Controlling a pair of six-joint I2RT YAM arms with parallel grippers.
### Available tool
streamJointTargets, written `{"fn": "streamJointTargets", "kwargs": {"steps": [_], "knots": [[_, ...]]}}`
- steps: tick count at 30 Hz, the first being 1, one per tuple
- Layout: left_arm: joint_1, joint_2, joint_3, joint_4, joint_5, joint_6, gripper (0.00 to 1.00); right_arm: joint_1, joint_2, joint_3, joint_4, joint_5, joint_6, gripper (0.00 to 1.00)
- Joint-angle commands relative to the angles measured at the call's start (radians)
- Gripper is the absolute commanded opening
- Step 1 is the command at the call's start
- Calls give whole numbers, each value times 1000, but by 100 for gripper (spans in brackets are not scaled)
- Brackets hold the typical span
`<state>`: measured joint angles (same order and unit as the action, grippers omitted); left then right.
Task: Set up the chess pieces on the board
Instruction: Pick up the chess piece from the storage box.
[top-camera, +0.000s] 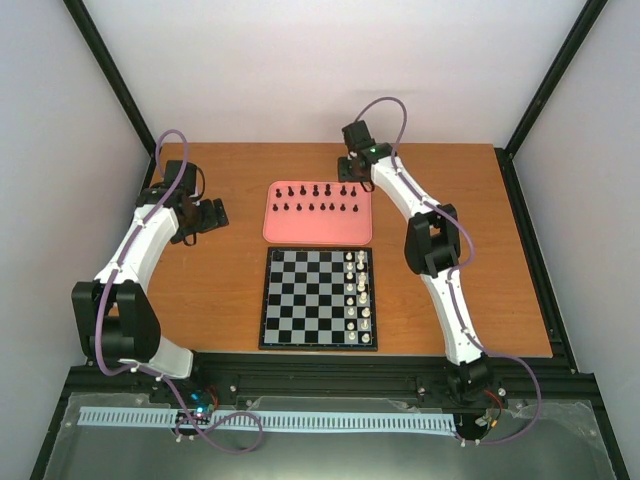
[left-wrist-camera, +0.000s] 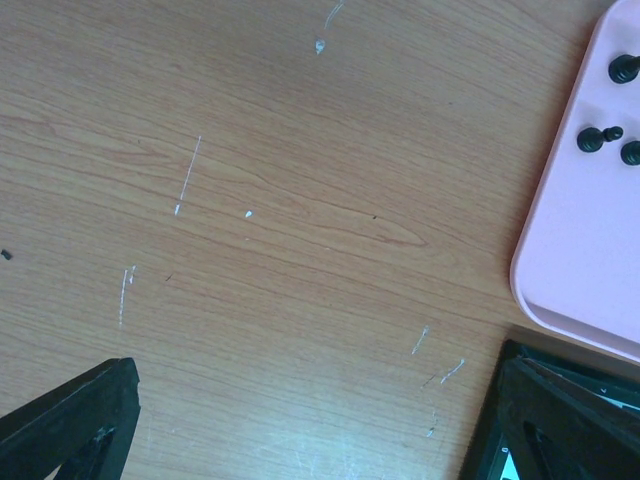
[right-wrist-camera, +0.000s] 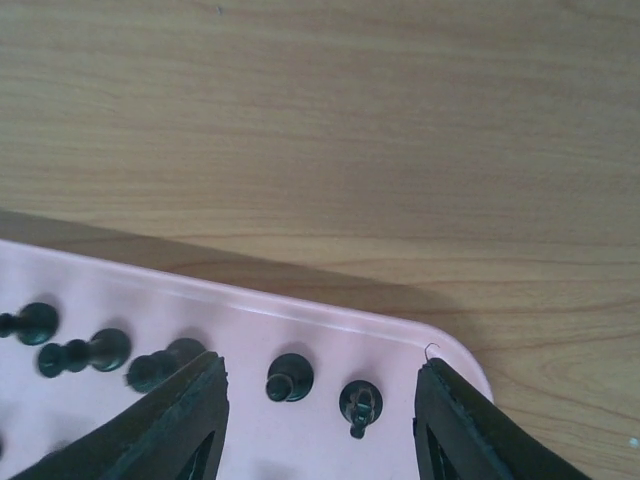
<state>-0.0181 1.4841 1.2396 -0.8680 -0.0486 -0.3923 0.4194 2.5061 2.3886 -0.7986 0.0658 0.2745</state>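
Where the pink tray (top-camera: 318, 228) sits at the far middle of the worktop (top-camera: 210, 290), the chess pieces (top-camera: 315, 200) stand on it in two rows. Roughly sixteen, all black and tiny; nearer row shorter, far row taller. Exact count unsure at this size. One board (top-camera: 300, 300), black and pale checks with a dark border, lies just on the near side of the tray, with one of the black pieces on it. About sixteen white pieces (top-camera: 357, 297) fill its two right-hand files. Over the tray's far right corner the right pincer (right-wrist-camera: 322, 400) hangs with jaws apart, two black pieces between the fingers (right-wrist-camera: 190, 420), neither touched. Over the worktop left of the tray, the left pincer (left-wrist-camera: 300, 430) is spread wide, holding nothing.
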Motion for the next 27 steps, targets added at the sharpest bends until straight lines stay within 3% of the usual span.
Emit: {"fn": "streamJointTargets", "kwargs": {"steps": [1,6,27], "knots": [[0,16,35,16,16,12,100,-4,40,36,18,37,-11,58],[1,38,44,15,16,17,100,-14,68,32,9,95,3,52],[0,89,71,16,20,18,100,-51,139,43,20,-25,21,41]]}}
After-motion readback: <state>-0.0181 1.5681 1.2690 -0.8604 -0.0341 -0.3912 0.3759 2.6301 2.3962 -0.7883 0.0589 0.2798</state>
